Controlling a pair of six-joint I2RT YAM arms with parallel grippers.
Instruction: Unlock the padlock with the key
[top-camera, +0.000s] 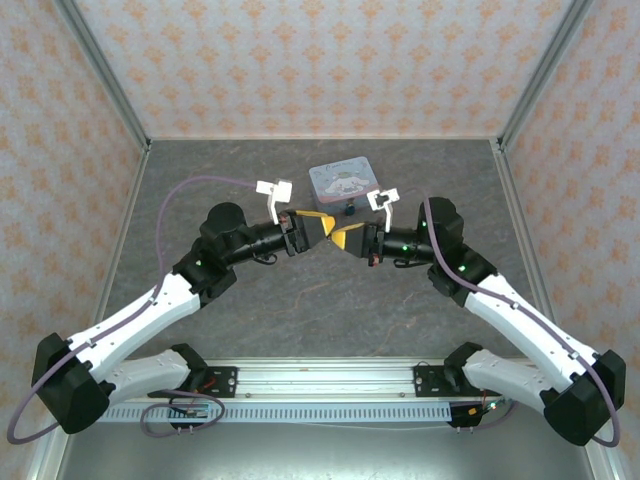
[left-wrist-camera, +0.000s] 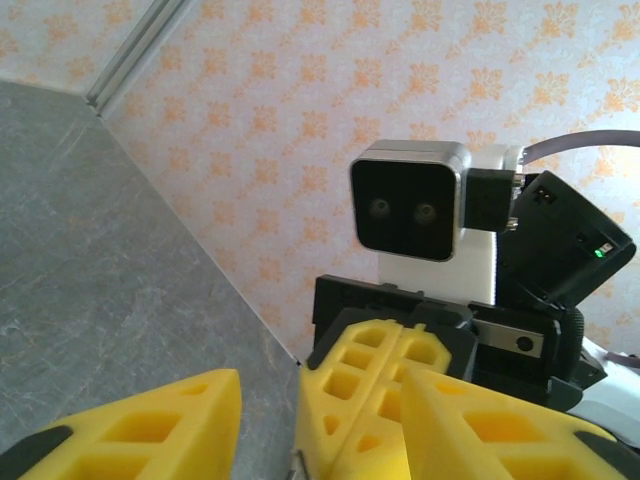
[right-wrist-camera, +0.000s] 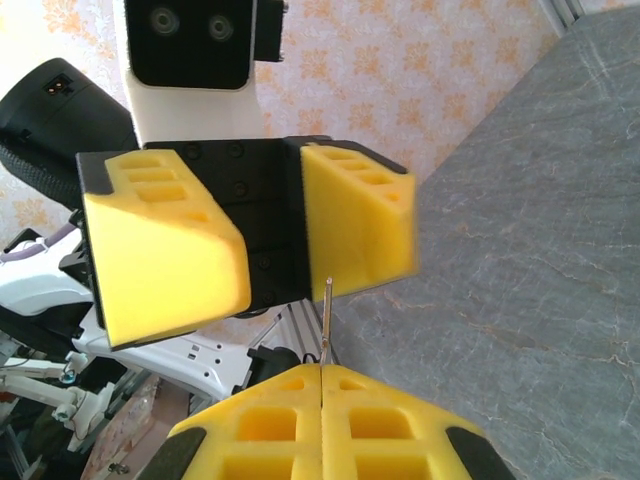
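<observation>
My right gripper is shut on the key, a thin metal shaft sticking out from between its yellow fingertips. My left gripper faces it tip to tip above the table's middle. Its jaws stand apart on either side of the key's end. One left finger is close beside the shaft, and I cannot tell whether it touches. A bit of the key shows at the bottom of the left wrist view. The tiny blue padlock hangs from the clasp on the tin's front, behind both grippers.
A pale-blue tin with a white cartoon character sits at the back of the grey table. Patterned walls close in the back and both sides. Both arms reach in from the near edge and meet at the centre.
</observation>
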